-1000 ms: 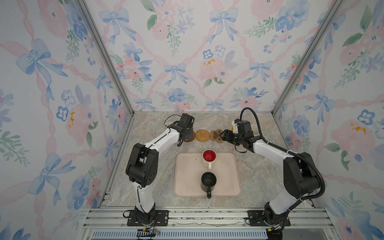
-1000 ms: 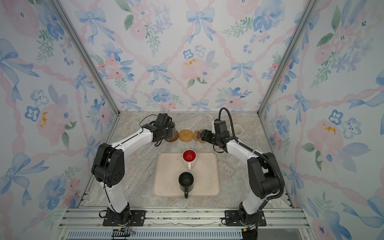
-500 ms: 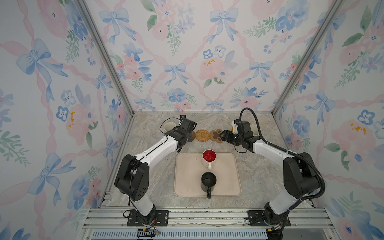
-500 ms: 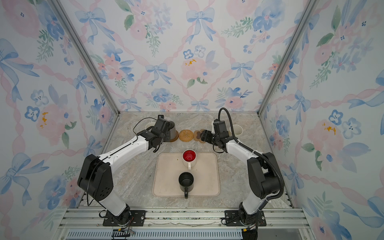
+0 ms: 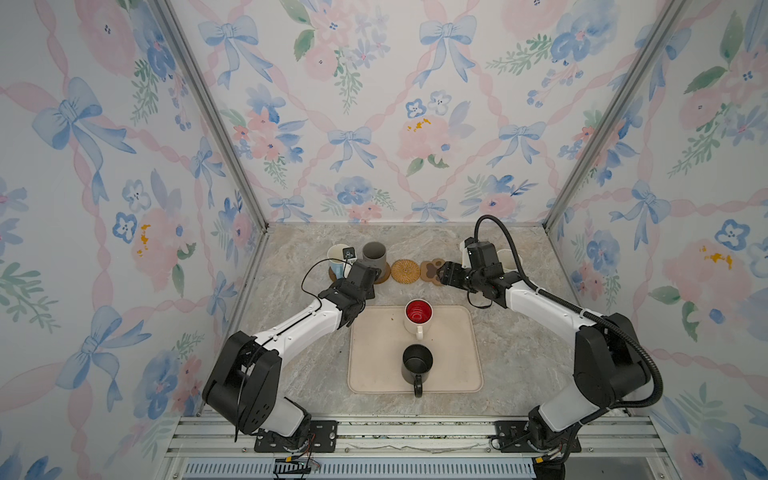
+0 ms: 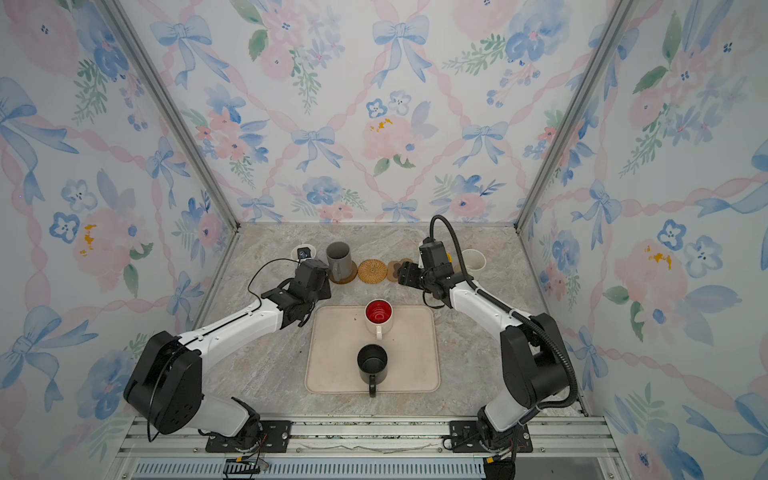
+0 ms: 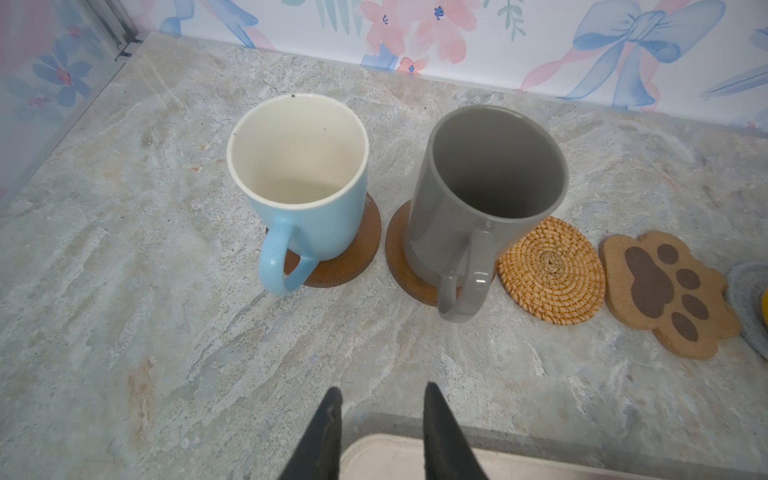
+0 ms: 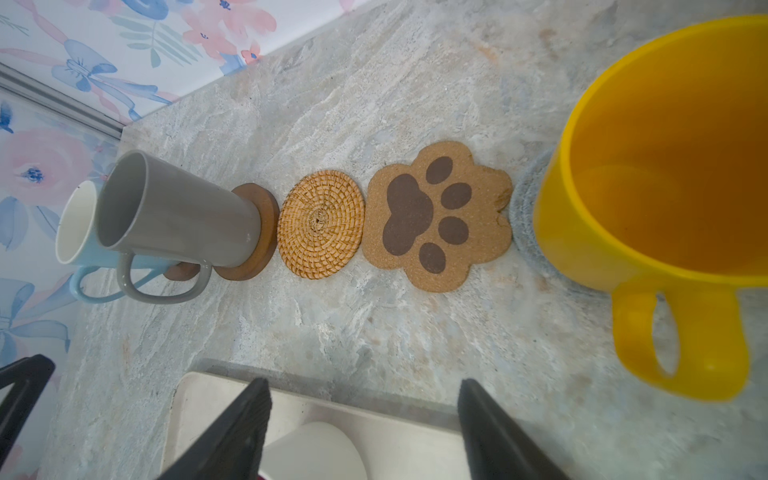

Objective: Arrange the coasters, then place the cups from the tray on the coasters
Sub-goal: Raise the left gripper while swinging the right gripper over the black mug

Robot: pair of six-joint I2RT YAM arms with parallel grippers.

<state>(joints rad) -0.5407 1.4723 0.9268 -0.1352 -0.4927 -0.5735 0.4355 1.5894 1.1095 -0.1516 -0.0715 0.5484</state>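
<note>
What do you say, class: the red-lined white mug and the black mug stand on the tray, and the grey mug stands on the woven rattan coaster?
No. The grey mug stands on a brown disc coaster; the woven rattan coaster lies bare beside it, as the left wrist view shows. The red-lined white mug and black mug stand on the tray.

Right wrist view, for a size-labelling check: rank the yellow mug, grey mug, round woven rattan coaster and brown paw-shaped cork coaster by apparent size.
1. Yellow mug, though nearest the camera.
2. Grey mug and brown paw-shaped cork coaster: too alike to rank.
3. Round woven rattan coaster.
</note>
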